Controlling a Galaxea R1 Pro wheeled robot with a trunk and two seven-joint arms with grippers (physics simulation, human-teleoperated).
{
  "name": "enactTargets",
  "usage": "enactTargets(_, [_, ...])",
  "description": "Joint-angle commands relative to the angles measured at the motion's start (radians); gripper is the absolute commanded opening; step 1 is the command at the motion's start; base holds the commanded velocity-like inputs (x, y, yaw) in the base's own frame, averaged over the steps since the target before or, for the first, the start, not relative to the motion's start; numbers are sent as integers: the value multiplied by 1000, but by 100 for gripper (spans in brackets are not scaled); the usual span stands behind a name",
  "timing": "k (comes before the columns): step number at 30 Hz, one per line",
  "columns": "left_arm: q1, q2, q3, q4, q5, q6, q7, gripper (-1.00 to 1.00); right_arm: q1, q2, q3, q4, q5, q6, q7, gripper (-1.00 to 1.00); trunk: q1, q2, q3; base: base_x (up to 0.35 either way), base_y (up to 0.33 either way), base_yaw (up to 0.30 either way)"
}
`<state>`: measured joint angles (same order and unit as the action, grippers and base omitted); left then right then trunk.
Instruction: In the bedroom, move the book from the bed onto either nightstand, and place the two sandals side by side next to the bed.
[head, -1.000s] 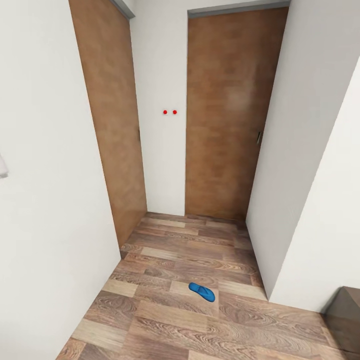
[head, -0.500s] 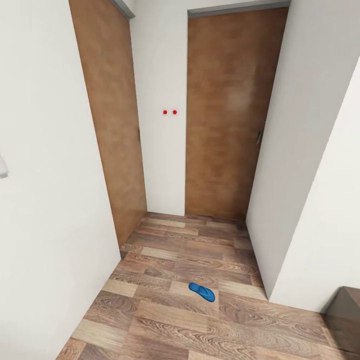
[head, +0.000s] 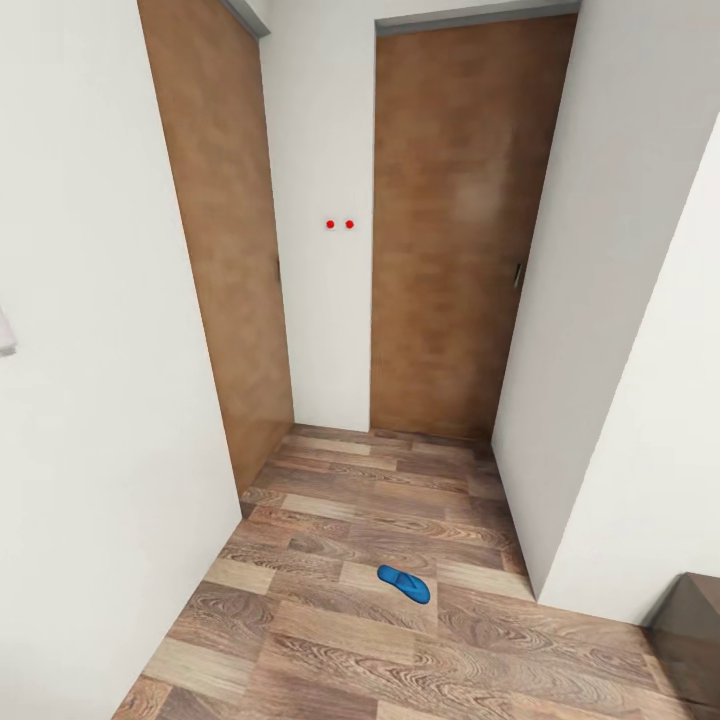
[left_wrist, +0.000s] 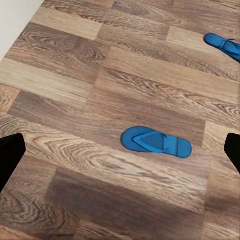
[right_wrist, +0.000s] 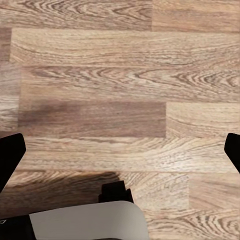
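- white walls (head: 90, 420) take up most of the head view, closing in from 9 and 3 o'clock on a narrow passage.
- wood-plank floor (head: 380, 500) runs from 6 o'clock up to the passage's far end.
- two brown wooden doors: facing door (head: 455, 230) at 12 to 1 o'clock, side door (head: 225, 240) at 11 o'clock, seen at a slant.
- dark brown furniture corner (head: 695, 630) at 4 o'clock, cut by the edge; cannot tell what piece it is.
- pale rounded robot part (right_wrist: 87, 220) with a dark piece above it, over the planks in the right wrist view.
- left gripper (left_wrist: 120, 150): black fingertips at opposite edges of its wrist view, spread wide, nothing between them but floor and sandal.
- right gripper (right_wrist: 120, 155): same, tips far apart, holding nothing.
- one blue sandal (head: 404, 584) flat on the floor at 6 o'clock, head view, clear of the walls.
- left wrist view: a near sandal (left_wrist: 156, 142) lies flat, strap up, between the spread tips; a far sandal (left_wrist: 225, 45) well apart from it, cut by the frame edge.
- two red dots (head: 339, 224) on the wall strip between the doors.
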<state>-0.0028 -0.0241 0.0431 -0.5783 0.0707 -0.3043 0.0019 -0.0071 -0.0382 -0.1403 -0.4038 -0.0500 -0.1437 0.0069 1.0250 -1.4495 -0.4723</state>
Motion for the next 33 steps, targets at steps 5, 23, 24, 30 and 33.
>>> enactTargets(5, [-1, 0, 1, -9, 6, -1, -1, 100, -1, 1, -1, 1, -5, -4, 0, 100, 0, 0, -1, 0, 0, 0])
enactTargets(23, [-70, -7, -5, -617, 2, 677, 1, 100, -1, 1, -1, 1, -5, -4, -2, 100, 0, 0, -1, 0, 0, 0])
enactTargets(24, [-97, -9, -5, -644, 2, 742, 1, 100, -1, 1, -1, 1, -5, -4, -2, 100, 0, 0, -1, 0, 0, 0])
enactTargets(30, [-214, -32, -7, -657, 2, 949, 2, 100, -1, 4, -1, 1, -4, -4, -3, 100, 0, 0, -1, 0, 0, 0])
enactTargets(33, [-285, -52, -13, -601, 1, 1021, 2, 100, -1, 4, -1, 1, -3, -4, -2, 100, 0, 0, -1, 0, 0, 0])
